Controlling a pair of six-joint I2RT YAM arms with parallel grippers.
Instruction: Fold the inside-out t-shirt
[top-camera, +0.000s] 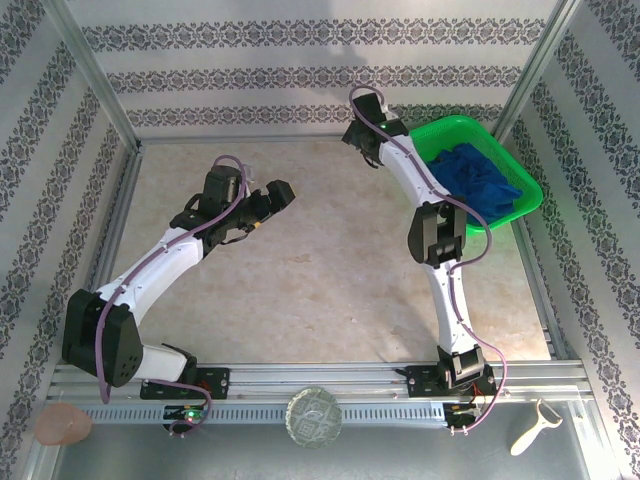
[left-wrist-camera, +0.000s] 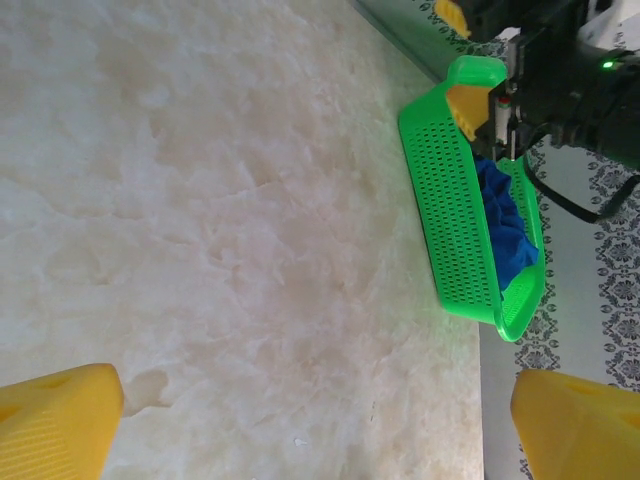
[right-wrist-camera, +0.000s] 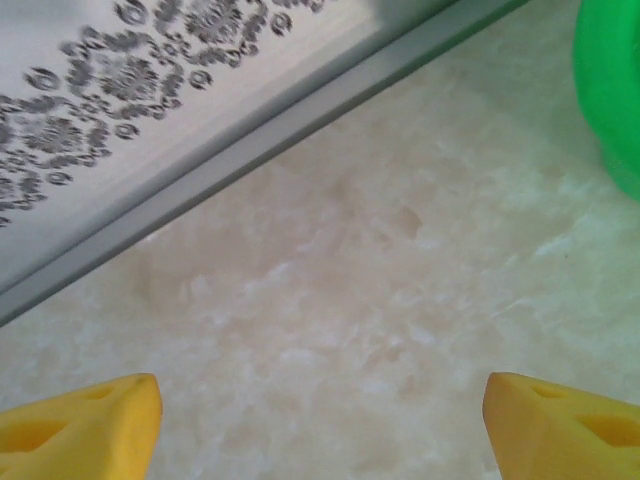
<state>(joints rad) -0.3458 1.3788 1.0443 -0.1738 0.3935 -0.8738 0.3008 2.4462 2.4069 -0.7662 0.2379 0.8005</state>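
Zero folds done: t-shirt (top-camera: 480, 180) crumpled in green basket (top-camera: 450, 125); left pincer (left-wrist-camera: 320, 425) and right pincer (right-wrist-camera: 320, 420) both spread, holding nothing.

We find the shirt (top-camera: 478, 180) in the basket (top-camera: 455, 124), the basket at our table's (top-camera: 320, 300) far right corner, right gripper (right-wrist-camera: 320, 425) just left of it by the back wall (top-camera: 320, 80), left gripper (left-wrist-camera: 320, 425) above the table's middle-left.

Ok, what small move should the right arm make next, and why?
Probably swing the right pincer over the green basket and lower toward the blue t-shirt: the shirt lies bunched inside it, while that pincer is open and empty above bare table beside the basket.
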